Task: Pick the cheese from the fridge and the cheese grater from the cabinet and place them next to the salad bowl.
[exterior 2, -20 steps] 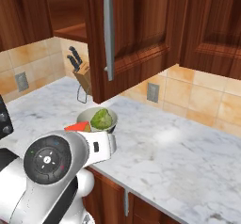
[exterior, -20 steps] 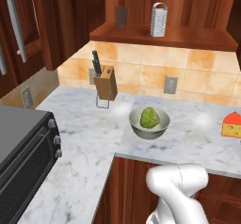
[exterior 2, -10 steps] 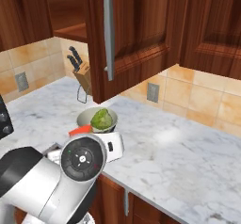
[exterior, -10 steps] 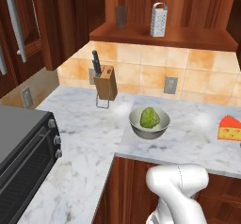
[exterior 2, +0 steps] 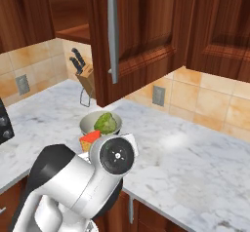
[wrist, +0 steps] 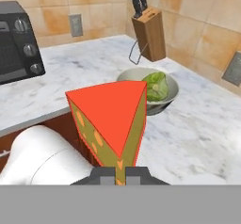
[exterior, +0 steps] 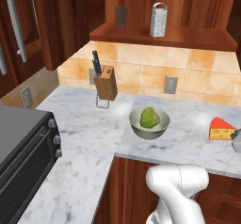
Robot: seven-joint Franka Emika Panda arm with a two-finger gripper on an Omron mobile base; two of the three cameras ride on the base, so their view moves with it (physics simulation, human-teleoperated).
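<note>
My gripper (wrist: pixel 116 173) is shut on the cheese (wrist: pixel 110 118), an orange-yellow wedge with a red side, which looms large in the hand view. In the left base view the cheese (exterior: pixel 221 129) hangs just over the counter to the right of the salad bowl (exterior: pixel 149 122), with the gripper (exterior: pixel 236 141) at the frame's right edge. The grey bowl (wrist: pixel 151 90) holds a green lettuce head. The cheese (exterior 2: pixel 90 139) peeks out behind my arm beside the bowl (exterior 2: pixel 100 123). The silver cheese grater (exterior: pixel 158 20) stands on the cabinet shelf (exterior: pixel 164 36). The fridge is out of view.
A wooden knife block (exterior: pixel 104 81) stands by the tiled backsplash left of the bowl. A dark toaster oven (exterior: pixel 21 162) sits at the counter's left end. A dark grey cup (exterior: pixel 121 17) shares the shelf with the grater. An open cabinet door (exterior 2: pixel 136 31) hangs over the counter.
The cheese in my gripper has shifted a little to the left, toward the bowl. My arm has shifted slightly in the right base view. Bowl and grater have not moved.
</note>
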